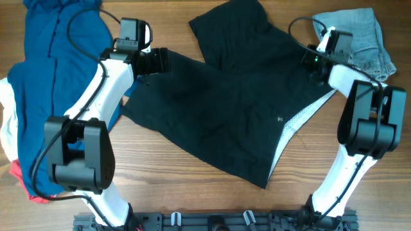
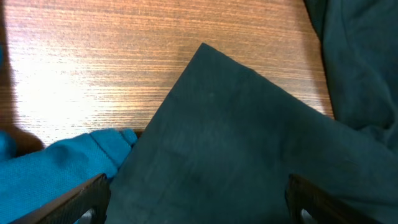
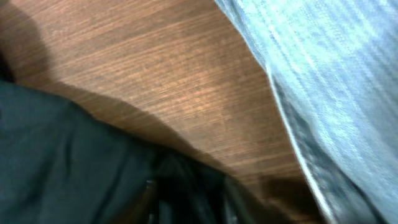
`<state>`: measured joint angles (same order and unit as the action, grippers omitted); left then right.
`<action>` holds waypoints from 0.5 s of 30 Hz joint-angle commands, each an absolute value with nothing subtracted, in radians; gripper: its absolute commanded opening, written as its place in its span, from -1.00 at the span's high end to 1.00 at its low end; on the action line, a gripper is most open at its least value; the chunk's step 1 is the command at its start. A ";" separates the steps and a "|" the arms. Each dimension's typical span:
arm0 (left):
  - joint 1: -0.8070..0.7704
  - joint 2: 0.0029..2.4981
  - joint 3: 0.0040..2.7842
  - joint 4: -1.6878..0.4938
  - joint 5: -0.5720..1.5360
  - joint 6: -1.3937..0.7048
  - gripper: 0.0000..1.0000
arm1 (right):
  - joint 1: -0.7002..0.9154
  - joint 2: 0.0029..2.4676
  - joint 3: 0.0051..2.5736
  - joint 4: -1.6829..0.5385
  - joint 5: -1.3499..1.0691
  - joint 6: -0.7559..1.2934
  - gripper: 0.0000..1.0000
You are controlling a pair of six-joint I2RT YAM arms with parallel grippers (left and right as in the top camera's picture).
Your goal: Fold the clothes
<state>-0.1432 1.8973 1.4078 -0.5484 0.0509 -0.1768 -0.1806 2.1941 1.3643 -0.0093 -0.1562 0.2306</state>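
A black garment (image 1: 225,109) lies spread across the middle of the table, with white mesh lining showing at its right edge. My left gripper (image 1: 157,61) is at its upper left corner. In the left wrist view the fingers (image 2: 196,186) are wide open, with the black cloth (image 2: 236,143) lying flat between them. My right gripper (image 1: 310,62) is at the garment's upper right edge. In the right wrist view its jaws (image 3: 186,193) are partly open at the edge of the black cloth (image 3: 62,155).
A pile of blue clothes (image 1: 54,70) lies at the left, with white and red pieces under it; its blue edge (image 2: 68,158) touches the black corner. A grey denim garment (image 1: 359,38) lies at the back right (image 3: 336,74).
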 commanded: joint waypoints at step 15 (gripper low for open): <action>-0.179 1.826 1.427 -0.773 0.154 0.138 -0.70 | -0.071 1.642 1.610 -1.066 -0.335 0.108 -0.99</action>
<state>-0.1730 1.8488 1.4143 -0.7078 0.0959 0.0715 -0.1383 1.7382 1.5963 -0.9699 -0.2924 0.1287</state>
